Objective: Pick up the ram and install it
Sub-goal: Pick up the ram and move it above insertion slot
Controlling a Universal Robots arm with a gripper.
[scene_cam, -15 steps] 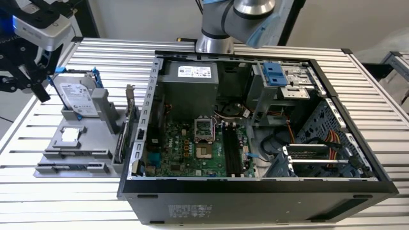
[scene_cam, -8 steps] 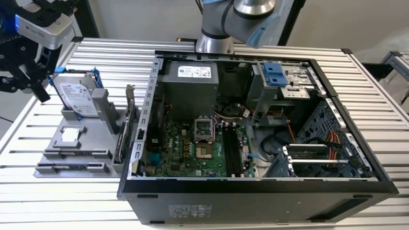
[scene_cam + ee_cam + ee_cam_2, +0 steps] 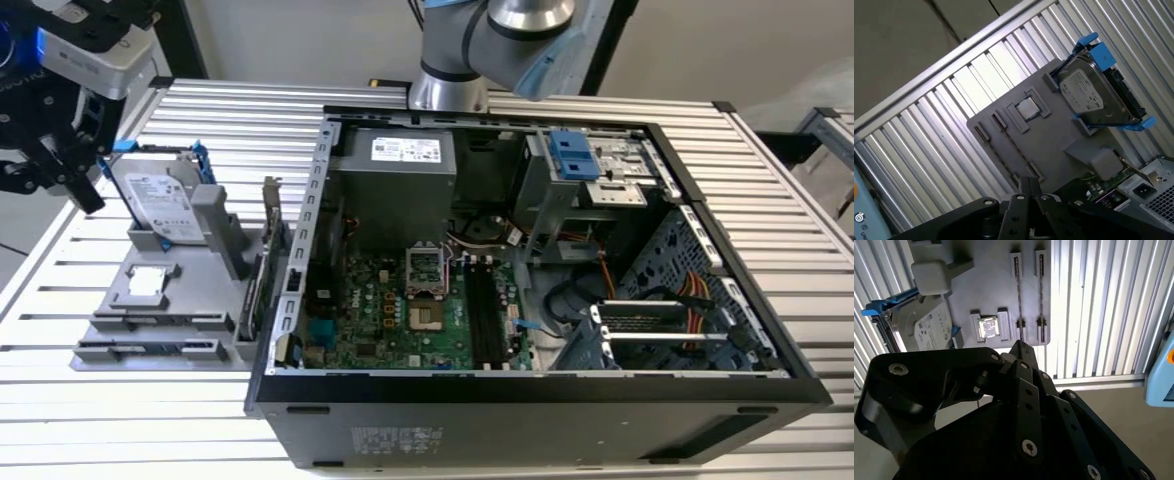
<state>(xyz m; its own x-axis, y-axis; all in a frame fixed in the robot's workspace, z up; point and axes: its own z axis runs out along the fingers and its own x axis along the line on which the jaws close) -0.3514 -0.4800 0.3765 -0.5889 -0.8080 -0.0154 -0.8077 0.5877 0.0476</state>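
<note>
Two thin dark ram sticks (image 3: 1018, 290) stand on edge side by side in the slotted front of a grey holder tray (image 3: 160, 300), at the exterior view's left of the open computer case. The same ram (image 3: 1015, 146) appears as a fine line in the first wrist view, and as a dark strip (image 3: 158, 320) in the exterior view. My gripper (image 3: 80, 192) hangs above the table's far left corner, close beside the tray. Its black fingers meet at a point (image 3: 1021, 346), shut with nothing between them. The motherboard's black slots (image 3: 483, 320) lie inside the case.
On the tray also sit a silver hard drive in a blue bracket (image 3: 160, 205), a square processor (image 3: 150, 282) and an upright expansion card (image 3: 267, 255). The case wall (image 3: 300, 250) rises beside the tray. The arm's base (image 3: 447, 85) stands behind the case. Ribbed table surface (image 3: 80, 400) surrounds everything.
</note>
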